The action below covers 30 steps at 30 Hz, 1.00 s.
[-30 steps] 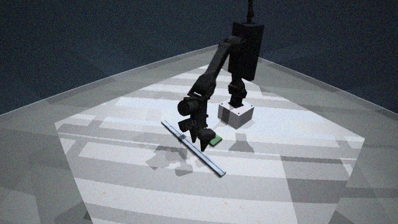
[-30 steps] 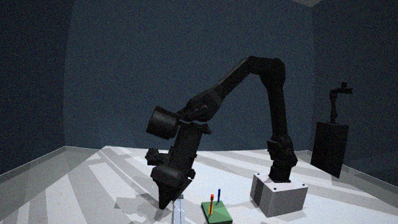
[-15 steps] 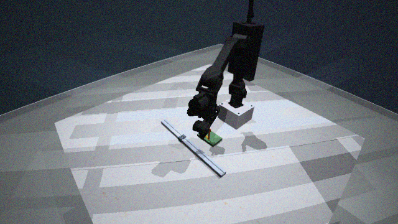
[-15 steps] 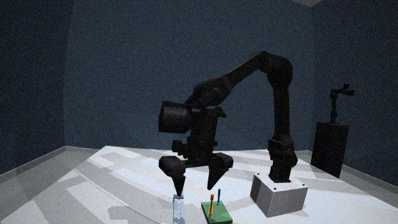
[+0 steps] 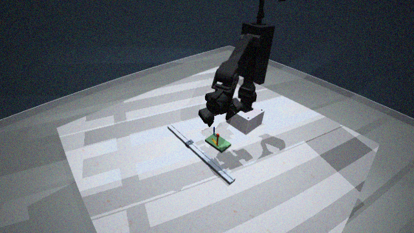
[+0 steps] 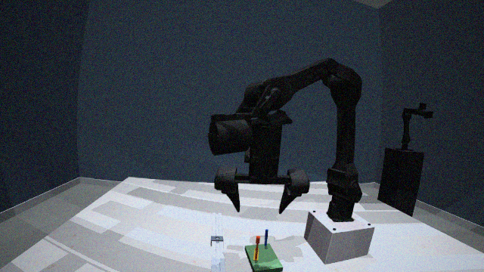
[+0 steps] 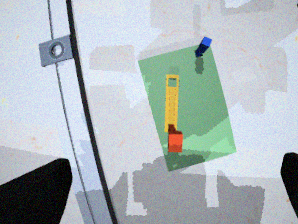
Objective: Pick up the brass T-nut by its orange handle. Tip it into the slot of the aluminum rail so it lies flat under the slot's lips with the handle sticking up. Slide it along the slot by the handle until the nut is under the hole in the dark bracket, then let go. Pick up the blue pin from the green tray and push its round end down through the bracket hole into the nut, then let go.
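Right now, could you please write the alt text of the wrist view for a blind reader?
Open gripper above a green tray that holds a brass T-nut with orange handle and a blue pin. At left, a rail carries a dark bracket with a round hole.
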Tool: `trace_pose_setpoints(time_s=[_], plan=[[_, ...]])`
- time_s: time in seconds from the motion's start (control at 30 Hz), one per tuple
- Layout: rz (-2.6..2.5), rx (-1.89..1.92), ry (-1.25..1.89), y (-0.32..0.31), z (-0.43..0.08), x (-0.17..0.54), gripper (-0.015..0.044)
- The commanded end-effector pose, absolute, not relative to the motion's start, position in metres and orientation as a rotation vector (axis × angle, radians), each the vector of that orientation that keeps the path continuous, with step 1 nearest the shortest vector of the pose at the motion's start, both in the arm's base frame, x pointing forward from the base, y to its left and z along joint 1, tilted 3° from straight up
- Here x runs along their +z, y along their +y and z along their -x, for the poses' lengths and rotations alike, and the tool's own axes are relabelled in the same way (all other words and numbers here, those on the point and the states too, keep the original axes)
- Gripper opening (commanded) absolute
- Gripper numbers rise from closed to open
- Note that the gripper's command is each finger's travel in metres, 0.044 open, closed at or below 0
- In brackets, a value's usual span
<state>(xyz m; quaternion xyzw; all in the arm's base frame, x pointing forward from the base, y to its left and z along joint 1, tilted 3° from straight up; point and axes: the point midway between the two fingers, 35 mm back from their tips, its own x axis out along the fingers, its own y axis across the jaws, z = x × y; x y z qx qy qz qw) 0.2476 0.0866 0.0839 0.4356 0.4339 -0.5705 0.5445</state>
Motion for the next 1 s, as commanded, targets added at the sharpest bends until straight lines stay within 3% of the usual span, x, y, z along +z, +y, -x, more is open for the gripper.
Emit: trace_pose_setpoints(time_s=[0.0, 0.4, 0.97], plan=[[-1.049, -1.402, 0.979, 0.083, -0.244, 0.088, 0.044], [-1.049, -1.403, 0.979, 0.082, -0.242, 0.029, 0.044], [-1.049, -1.403, 0.979, 0.082, -0.244, 0.007, 0.044]])
